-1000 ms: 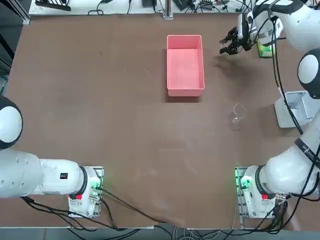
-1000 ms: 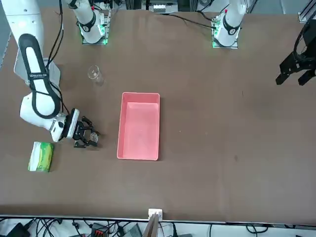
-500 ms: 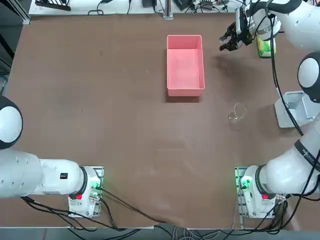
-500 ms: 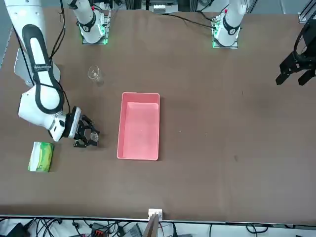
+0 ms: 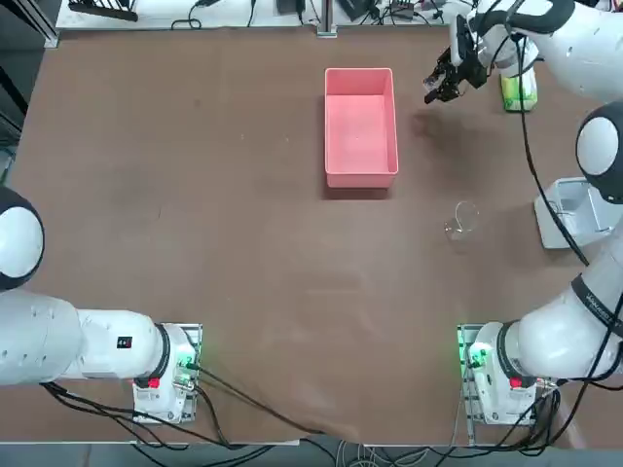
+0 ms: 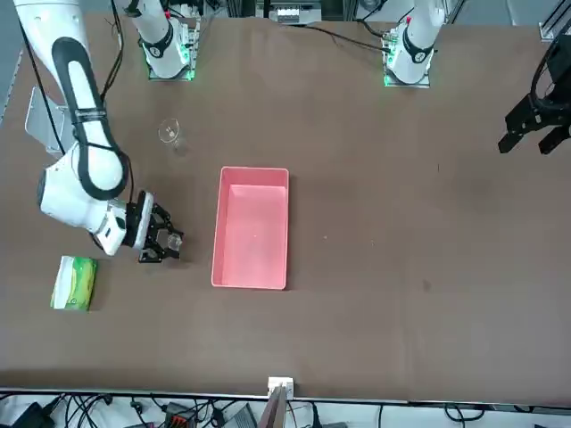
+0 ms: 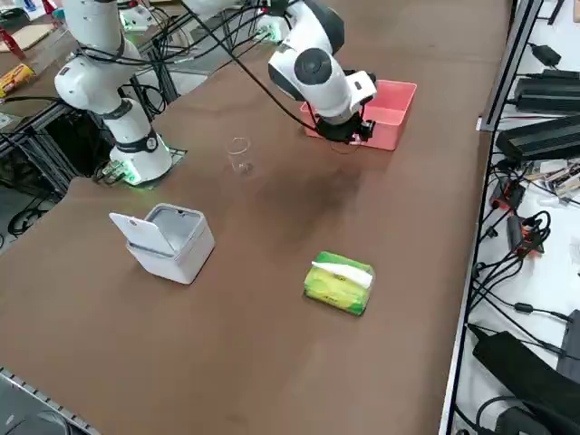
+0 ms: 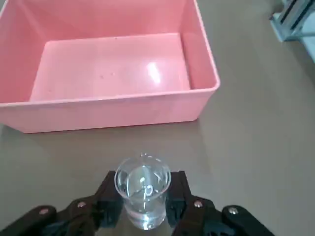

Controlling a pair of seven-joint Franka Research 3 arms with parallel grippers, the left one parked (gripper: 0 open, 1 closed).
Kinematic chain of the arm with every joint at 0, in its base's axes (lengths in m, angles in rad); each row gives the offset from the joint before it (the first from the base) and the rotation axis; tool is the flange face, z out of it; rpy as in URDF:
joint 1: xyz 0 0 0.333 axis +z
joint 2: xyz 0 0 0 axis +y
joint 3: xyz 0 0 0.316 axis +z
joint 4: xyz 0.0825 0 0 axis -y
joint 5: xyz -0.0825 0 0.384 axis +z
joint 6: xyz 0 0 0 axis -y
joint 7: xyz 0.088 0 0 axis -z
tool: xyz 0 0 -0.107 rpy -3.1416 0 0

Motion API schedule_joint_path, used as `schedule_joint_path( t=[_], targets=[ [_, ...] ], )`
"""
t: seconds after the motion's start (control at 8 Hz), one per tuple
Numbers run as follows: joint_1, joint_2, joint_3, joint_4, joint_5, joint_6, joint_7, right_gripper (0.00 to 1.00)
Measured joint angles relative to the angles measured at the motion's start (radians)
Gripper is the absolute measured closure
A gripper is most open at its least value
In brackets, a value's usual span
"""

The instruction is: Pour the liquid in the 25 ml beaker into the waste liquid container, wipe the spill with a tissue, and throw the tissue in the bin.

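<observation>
2 fingers of the right tool (image 8: pixel 142 206) clamp the small beaker (image 8: pixel 142 189) upright, lifted above the desk (image 5: pixel 243 243) just beside the pink tray (image 8: pixel 118 105).

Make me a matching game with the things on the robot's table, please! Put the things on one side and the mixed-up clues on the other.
Things:
1. 25 ml beaker
2. waste liquid container
3. tissue pack
4. bin

Clues:
A. green with a white tuft
B. pink, with low walls
C. pale grey-white, lid standing open
D. held in the right gripper

Pairs: 1-D, 2-B, 3-A, 4-C
</observation>
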Motion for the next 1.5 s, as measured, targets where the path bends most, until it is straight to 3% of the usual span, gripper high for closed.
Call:
schedule_joint_path(
  t=[0.5,1.0,1.12,1.5],
  targets=[
    [0.079,-0.024,-0.017,0.002,-0.08,0.002,0.179,0.53],
    [0.245,-0.025,-0.163,0.029,-0.164,-0.021,0.301,0.53],
    [0.268,-0.025,-0.181,0.044,-0.194,-0.041,0.346,0.53],
    [0.313,-0.025,-0.188,0.085,-0.273,-0.066,0.494,0.53]
  ],
)
